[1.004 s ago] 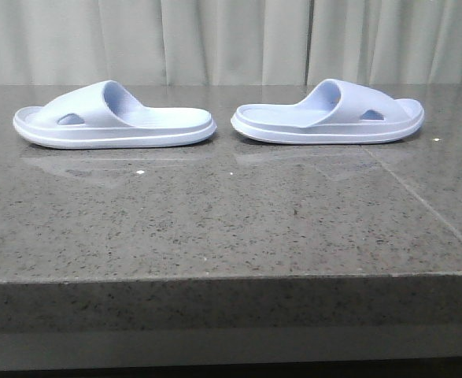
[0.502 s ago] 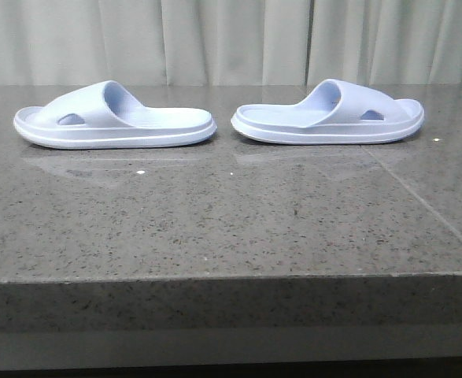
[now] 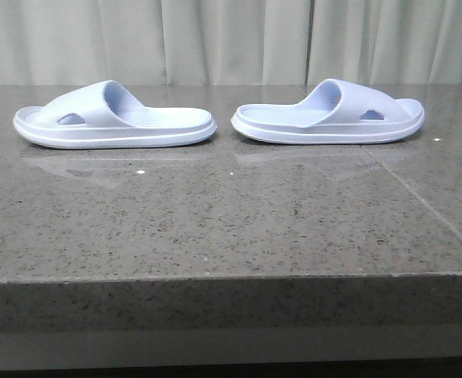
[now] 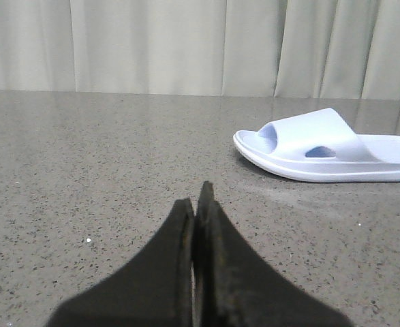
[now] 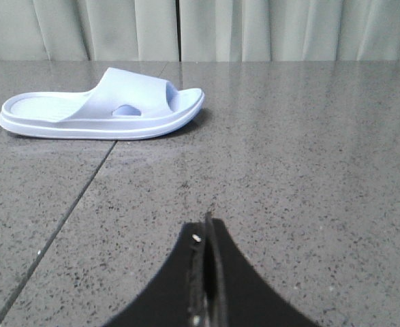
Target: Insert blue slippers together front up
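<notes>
Two pale lavender-blue slippers lie flat on the grey stone table, heel to heel, toes pointing outward. The left slipper (image 3: 112, 118) also shows in the left wrist view (image 4: 326, 146). The right slipper (image 3: 329, 114) also shows in the right wrist view (image 5: 104, 105). My left gripper (image 4: 197, 201) is shut and empty, well short of the left slipper. My right gripper (image 5: 206, 225) is shut and empty, well short of the right slipper. Neither gripper shows in the front view.
The grey speckled stone table (image 3: 215, 220) has a seam line (image 3: 419, 201) on its right side and a front edge (image 3: 231, 276) near the camera. Pale curtains (image 3: 231, 39) hang behind the table.
</notes>
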Available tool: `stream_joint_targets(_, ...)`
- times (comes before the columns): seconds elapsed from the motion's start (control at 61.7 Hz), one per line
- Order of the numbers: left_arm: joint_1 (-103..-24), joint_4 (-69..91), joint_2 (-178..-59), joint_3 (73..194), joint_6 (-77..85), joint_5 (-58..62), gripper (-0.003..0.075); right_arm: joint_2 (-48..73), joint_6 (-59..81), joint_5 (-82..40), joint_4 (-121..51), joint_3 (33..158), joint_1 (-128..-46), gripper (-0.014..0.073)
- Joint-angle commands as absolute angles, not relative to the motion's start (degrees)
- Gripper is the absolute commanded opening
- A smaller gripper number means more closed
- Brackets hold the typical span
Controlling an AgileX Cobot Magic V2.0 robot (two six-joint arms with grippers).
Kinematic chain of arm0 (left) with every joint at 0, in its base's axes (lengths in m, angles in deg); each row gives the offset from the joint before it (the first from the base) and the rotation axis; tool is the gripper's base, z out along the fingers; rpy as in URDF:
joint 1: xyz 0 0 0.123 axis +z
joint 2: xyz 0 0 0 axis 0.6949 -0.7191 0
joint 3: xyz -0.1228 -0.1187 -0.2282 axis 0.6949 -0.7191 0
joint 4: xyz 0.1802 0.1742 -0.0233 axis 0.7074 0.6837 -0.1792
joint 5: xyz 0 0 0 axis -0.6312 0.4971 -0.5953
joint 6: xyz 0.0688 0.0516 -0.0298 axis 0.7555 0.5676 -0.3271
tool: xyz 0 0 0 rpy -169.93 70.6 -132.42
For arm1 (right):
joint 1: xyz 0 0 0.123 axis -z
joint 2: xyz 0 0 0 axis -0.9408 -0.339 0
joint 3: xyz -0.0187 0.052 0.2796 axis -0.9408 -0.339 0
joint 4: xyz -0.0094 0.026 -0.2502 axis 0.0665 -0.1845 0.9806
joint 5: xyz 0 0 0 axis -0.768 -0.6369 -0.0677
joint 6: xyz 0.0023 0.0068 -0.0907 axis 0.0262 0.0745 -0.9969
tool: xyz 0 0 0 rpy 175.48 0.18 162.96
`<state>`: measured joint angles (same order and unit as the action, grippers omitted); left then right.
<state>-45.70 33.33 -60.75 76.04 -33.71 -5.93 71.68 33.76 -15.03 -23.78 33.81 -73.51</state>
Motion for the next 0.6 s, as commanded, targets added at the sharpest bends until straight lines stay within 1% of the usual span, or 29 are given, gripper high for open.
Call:
stream_joint_targets(0.0,-45.5,31.5,-59.8,75.9,-33.7,-11.1,-0.0020,72.6,33.8,-8.3,-23.6,34.2,-73.0,-0.0106)
stream_joint_targets(0.113,-45.5,28.4,-59.9,78.4,-33.7,-10.3,-0.0020,72.6,33.8,-10.2,-23.6,38.0,-73.0,-0.0108)
stream_joint_targets(0.211,-45.5,29.1,-61.3,82.9,-33.7,-7.4,-0.0020,71.8,33.8,-16.6,-23.6,44.5,-73.0,-0.0108)
stream_joint_targets(0.324,-45.5,29.7,-67.4,90.4,-33.7,-2.9,-0.0020,67.5,33.8,-22.8,-23.6,52.6,-73.0,-0.0108)
stream_joint_targets(0.502,-45.5,29.7,-80.1,100.4,-33.7,-2.3,-0.0020,58.9,33.8,-28.1,-23.6,61.1,-73.0,-0.0108)
stream_joint_targets(0.583,-45.5,29.7,-84.0,103.4,-33.7,-2.3,-0.0020,56.4,33.8,-29.2,-23.6,63.1,-73.0,-0.0108)
